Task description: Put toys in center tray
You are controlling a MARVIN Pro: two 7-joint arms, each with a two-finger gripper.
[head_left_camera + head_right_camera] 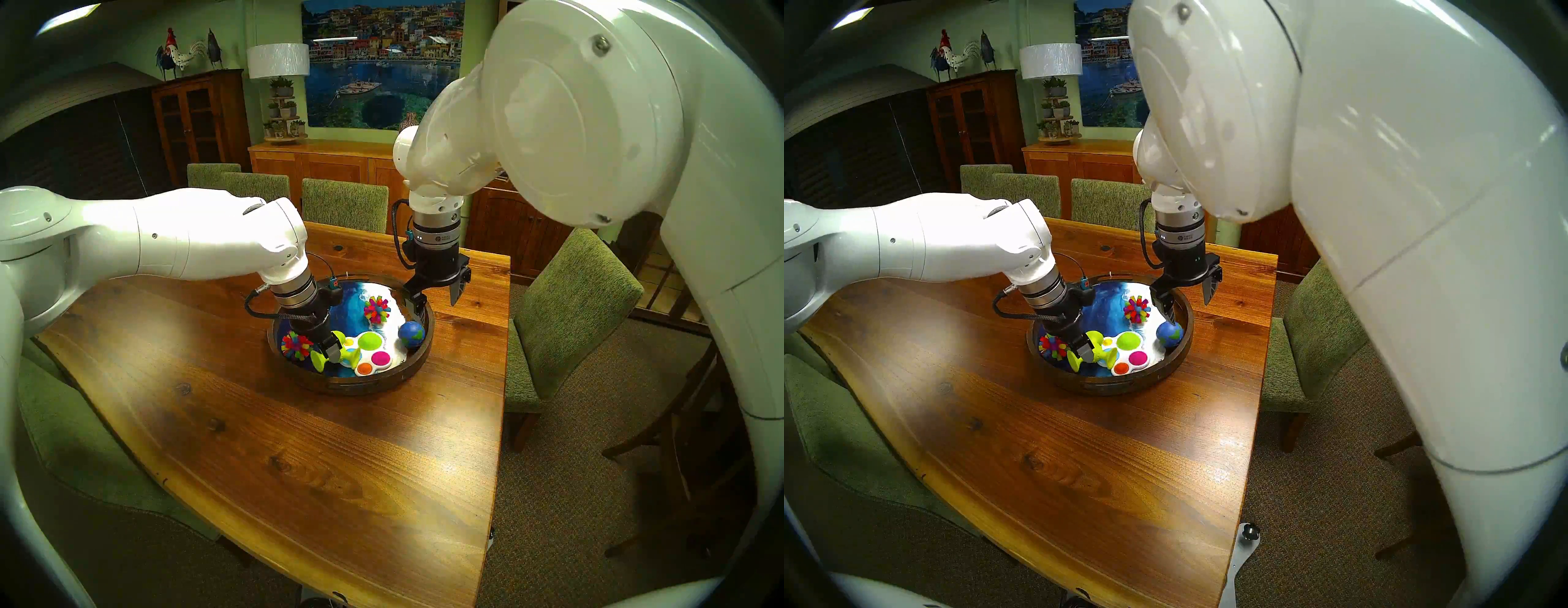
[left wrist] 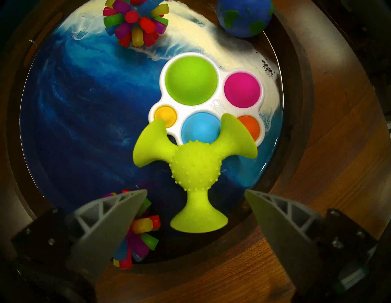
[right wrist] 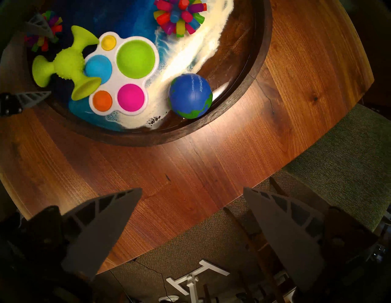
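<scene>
While both end effectors [image 2: 195,191] [image 3: 192,190] gape empty, five toys fill one tray [image 1: 420,339].

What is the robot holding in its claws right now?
Nothing. The left gripper is open above the lime-green suction toy lying in the tray, and the right gripper is open and empty too.

One round tray [image 1: 418,361] sits on one table [image 1: 297,446]. In it lie five toys: two spiky balls [image 1: 376,309] [image 1: 294,345], one globe ball [image 1: 411,334], one white dimple board [image 1: 373,354] and one green suction piece [image 1: 322,356]. Two claws [image 1: 335,346] [image 1: 437,302] hang over it.
</scene>
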